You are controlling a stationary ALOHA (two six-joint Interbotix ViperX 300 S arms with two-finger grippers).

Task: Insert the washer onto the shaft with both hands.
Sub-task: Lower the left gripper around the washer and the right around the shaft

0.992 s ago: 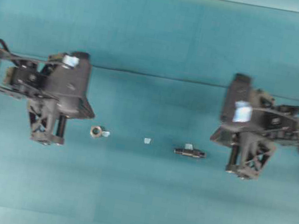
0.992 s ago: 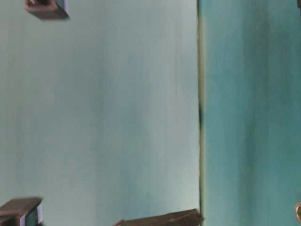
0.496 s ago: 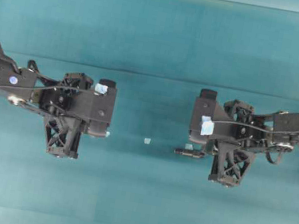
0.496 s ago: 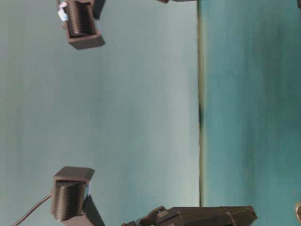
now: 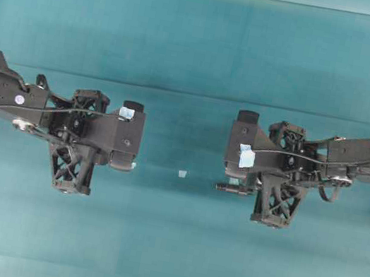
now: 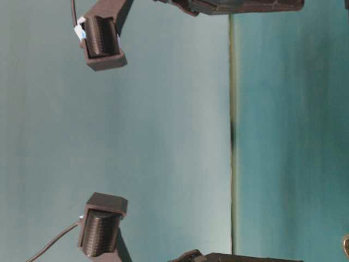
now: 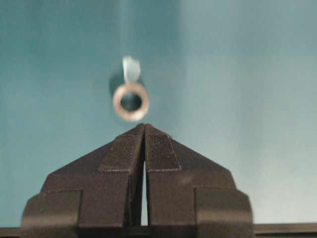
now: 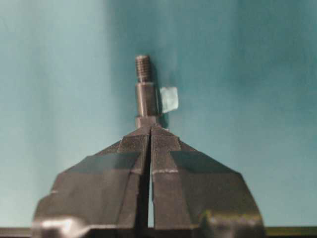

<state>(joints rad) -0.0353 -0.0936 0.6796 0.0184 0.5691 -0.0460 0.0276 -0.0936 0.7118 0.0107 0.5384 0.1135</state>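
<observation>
Pincers poised over a teal tabletop (image 5: 200,55): the left pincer (image 7: 144,130) stood closed and empty just short of the washer (image 7: 131,101), a small, thick metal ring lying flat. The right pincer (image 8: 150,130), likewise closed on nothing, pointed at the shaft (image 8: 145,96), a stepped dark rod with a threaded tip. Both parts looked rigid, light and slick; rim and collar seemed the surest holds.

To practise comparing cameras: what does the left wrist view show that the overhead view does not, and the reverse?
Only the left wrist view shows the washer, lying just beyond the shut left tool. Only the overhead view shows the shaft poking out from under the right tool's arm, and a lone tape scrap between the arms. Both show the teal table.
</observation>
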